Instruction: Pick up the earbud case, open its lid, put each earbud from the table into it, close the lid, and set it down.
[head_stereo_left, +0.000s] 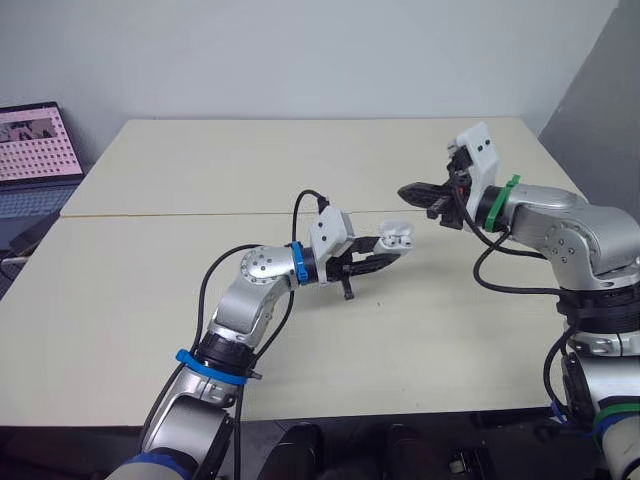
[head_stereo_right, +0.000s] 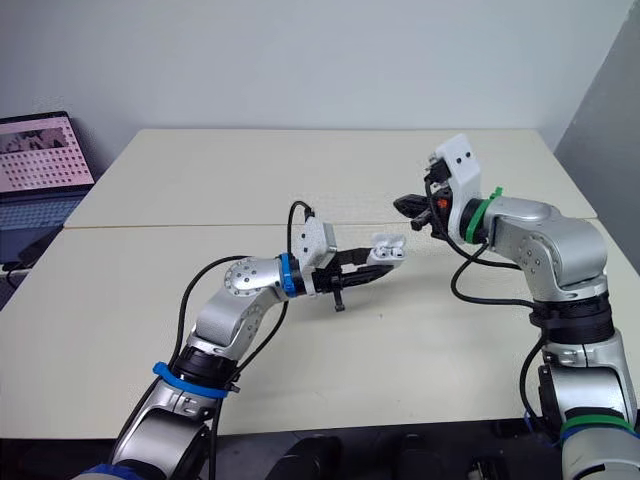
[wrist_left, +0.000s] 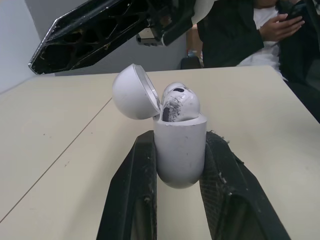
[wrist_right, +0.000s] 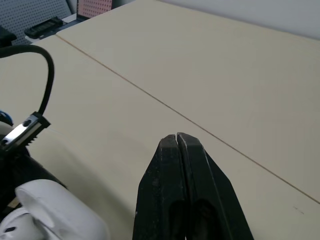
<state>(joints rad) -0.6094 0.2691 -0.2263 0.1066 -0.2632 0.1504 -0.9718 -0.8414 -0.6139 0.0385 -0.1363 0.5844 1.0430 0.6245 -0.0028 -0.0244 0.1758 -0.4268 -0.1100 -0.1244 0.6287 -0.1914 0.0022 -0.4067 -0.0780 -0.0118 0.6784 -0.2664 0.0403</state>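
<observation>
My left gripper (head_stereo_left: 385, 252) is shut on the white earbud case (head_stereo_left: 397, 236) and holds it above the middle of the table. In the left wrist view the case (wrist_left: 180, 150) stands upright between the two black fingers (wrist_left: 135, 185). Its lid (wrist_left: 132, 92) is swung open to one side, and a white earbud (wrist_left: 180, 100) sits in the top. My right gripper (head_stereo_left: 408, 192) hovers just up and to the right of the case, a little apart from it. Its fingers (wrist_right: 177, 150) are pressed together with nothing between them.
The beige table (head_stereo_left: 300, 160) has a seam running across its middle. A laptop (head_stereo_left: 35, 150) with a lit screen stands off the table's far left corner. A seated person (wrist_left: 260, 30) holding a phone shows beyond the table in the left wrist view.
</observation>
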